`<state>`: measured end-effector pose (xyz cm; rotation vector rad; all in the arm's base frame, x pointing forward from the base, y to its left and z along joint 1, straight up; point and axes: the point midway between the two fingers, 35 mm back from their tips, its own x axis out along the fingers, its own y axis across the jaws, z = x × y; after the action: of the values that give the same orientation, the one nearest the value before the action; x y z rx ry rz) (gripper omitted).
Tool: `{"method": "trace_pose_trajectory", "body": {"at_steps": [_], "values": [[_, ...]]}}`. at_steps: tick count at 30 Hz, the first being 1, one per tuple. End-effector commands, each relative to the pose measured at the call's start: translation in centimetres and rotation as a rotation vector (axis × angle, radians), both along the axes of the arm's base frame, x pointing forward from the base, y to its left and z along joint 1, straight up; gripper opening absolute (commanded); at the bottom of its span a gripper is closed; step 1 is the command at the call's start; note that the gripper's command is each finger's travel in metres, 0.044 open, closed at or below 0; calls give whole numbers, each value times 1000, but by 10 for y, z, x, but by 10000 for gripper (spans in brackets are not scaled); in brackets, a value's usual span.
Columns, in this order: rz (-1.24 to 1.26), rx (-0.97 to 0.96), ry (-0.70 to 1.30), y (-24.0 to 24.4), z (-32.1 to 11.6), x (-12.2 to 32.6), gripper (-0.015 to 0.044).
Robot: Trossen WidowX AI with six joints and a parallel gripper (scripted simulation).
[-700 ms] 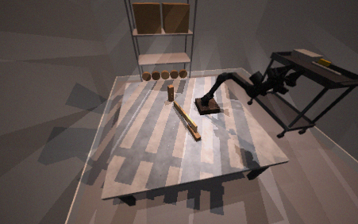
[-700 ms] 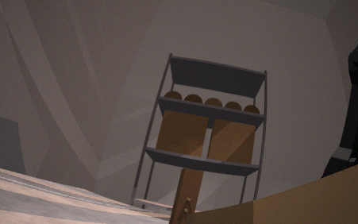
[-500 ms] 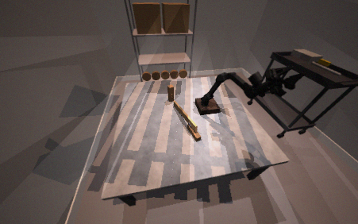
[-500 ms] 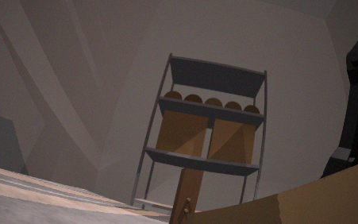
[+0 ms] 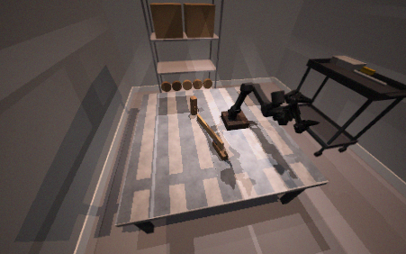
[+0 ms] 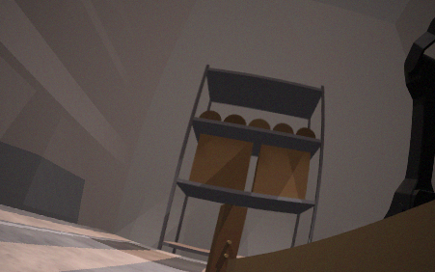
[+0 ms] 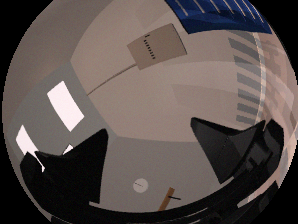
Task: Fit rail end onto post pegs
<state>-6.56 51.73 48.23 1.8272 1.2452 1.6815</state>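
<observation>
In the top view, the post (image 5: 193, 105) (image 6: 227, 231) stands on the table (image 5: 184, 176) (image 6: 19, 248), with the rail (image 5: 210, 131) (image 6: 362, 246) running from near it to the footboard block (image 5: 220, 151). The arm's base (image 5: 244, 125) sits on the table, right of the rail in that view. Behind the table is a shelf unit (image 5: 185, 37) (image 6: 246, 197) holding two boxes (image 5: 167, 21) (image 6: 222, 161); a cart (image 5: 365, 86) stands at the right.
</observation>
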Motion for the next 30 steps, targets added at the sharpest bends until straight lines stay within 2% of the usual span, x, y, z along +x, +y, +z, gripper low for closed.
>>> {"method": "trace_pose_trajectory", "body": {"at_steps": [1, 9, 15, 23, 30], "values": [[-236, -133, -229, 10, -29, 64, 440], [-598, -406, -616, 11, -85, 175, 440], [-794, -613, -863, -13, -120, 252, 440], [-936, -959, -1213, -72, -173, 348, 440], [-893, -1292, -1516, -145, -223, 414, 440]]}}
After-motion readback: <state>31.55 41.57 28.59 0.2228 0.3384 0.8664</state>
